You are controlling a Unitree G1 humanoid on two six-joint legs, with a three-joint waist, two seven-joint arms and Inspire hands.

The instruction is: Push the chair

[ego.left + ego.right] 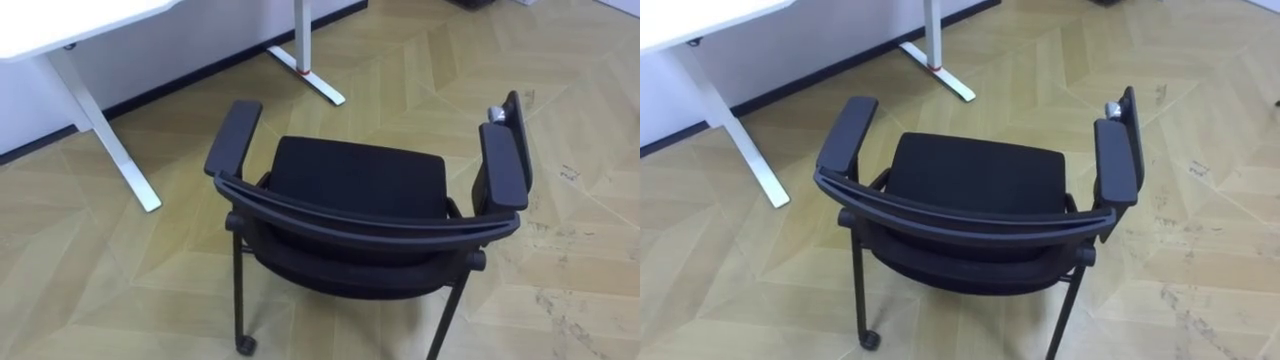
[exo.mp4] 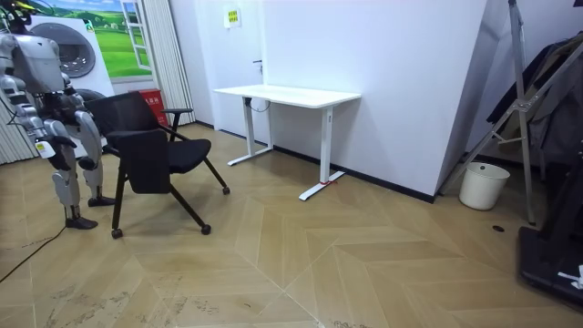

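A black chair (image 1: 360, 180) with two armrests and a curved backrest stands right below me on the wood floor, its seat facing away from me. Its front legs end in small wheels. In the room view the chair (image 2: 168, 155) sits at the left, and I stand upright just behind its backrest. My left hand (image 2: 89, 146) hangs near the backrest and my right hand (image 2: 46, 148) hangs by my side; both are too small to read.
A white desk (image 2: 287, 94) stands against the wall ahead and to my left, its leg (image 1: 110, 140) and floor foot (image 1: 320, 85) close to the chair. A white bucket (image 2: 483, 185) and a metal rack (image 2: 524, 109) are far at the room view's right.
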